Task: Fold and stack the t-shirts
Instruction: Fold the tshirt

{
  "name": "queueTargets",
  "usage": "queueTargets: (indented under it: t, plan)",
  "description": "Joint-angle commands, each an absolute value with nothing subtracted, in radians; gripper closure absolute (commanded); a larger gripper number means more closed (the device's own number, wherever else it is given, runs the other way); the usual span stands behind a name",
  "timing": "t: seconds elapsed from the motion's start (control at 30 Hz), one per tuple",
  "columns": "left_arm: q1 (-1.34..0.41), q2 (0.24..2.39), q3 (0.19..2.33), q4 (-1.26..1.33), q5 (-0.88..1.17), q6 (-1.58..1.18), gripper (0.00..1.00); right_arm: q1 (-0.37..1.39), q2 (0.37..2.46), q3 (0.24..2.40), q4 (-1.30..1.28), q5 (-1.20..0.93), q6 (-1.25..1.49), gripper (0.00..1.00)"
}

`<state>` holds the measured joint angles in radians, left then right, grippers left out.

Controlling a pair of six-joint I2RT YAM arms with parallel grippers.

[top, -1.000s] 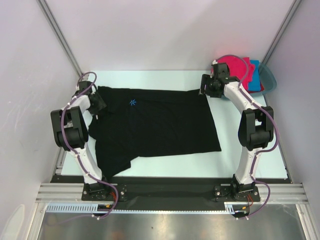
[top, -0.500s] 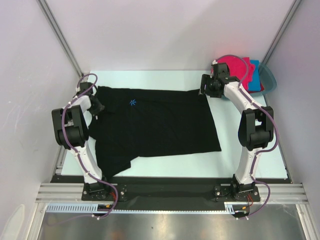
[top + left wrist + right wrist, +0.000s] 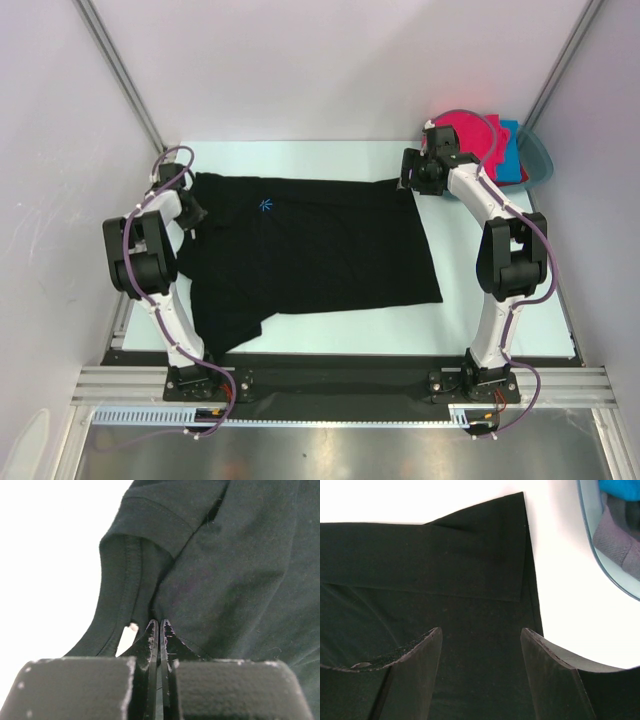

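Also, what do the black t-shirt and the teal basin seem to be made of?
The black t-shirt looks like soft, matte knit cloth: it shows stitched hems, creases and fine lint. The teal basin seems to be smooth plastic, probably: its thin curved wall has an even, see-through tint.

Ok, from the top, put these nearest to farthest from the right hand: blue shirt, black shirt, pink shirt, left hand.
1. Black shirt, corner under the right hand.
2. Pink shirt, back right.
3. Blue shirt, farther right.
4. Left hand, far left.

Left tool [image 3: 159, 626] pinched closed; right tool [image 3: 481, 634] spread wide.
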<state>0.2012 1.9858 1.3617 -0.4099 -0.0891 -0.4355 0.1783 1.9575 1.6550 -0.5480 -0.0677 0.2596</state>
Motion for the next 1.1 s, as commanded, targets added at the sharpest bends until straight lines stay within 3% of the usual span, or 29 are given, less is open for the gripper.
queueTargets:
  t: [0.0, 0.43, 0.47, 0.5, 0.63, 0.8, 0.9, 1.07]
  plan:
    - [0.206, 1.907, 1.401, -0.434, -0.133, -0.42, 0.99, 0.176, 1.924, 1.664, -0.526, -0.084, 0.255, 0.3]
    - [0.232, 1.855, 1.411, -0.479, -0.201, -0.399, 0.99, 0.175, 1.922, 1.663, -0.528, -0.089, 0.252, 0.3]
    - [0.233, 1.858, 1.416, -0.495, -0.202, -0.399, 0.94, 0.176, 1.922, 1.663, -0.528, -0.089, 0.252, 0.3]
    - [0.233, 1.862, 1.425, -0.5, -0.199, -0.399, 0.77, 0.176, 1.922, 1.664, -0.528, -0.09, 0.252, 0.3]
    - [0.232, 1.865, 1.421, -0.502, -0.193, -0.4, 0.4, 0.176, 1.921, 1.663, -0.525, -0.112, 0.255, 0.3]
    - [0.212, 1.79, 1.339, -0.394, -0.121, -0.403, 0.38, 0.183, 1.913, 1.617, -0.412, -0.3, 0.305, 0.3]
    - [0.183, 1.761, 1.333, -0.377, -0.117, -0.406, 0.37, 0.196, 1.928, 1.54, -0.22, -0.573, 0.441, 0.32]
    - [0.134, 1.72, 1.316, -0.356, -0.1, -0.416, 0.37, 0.316, 2.011, 1.517, -0.019, -0.676, 0.618, 0.32]
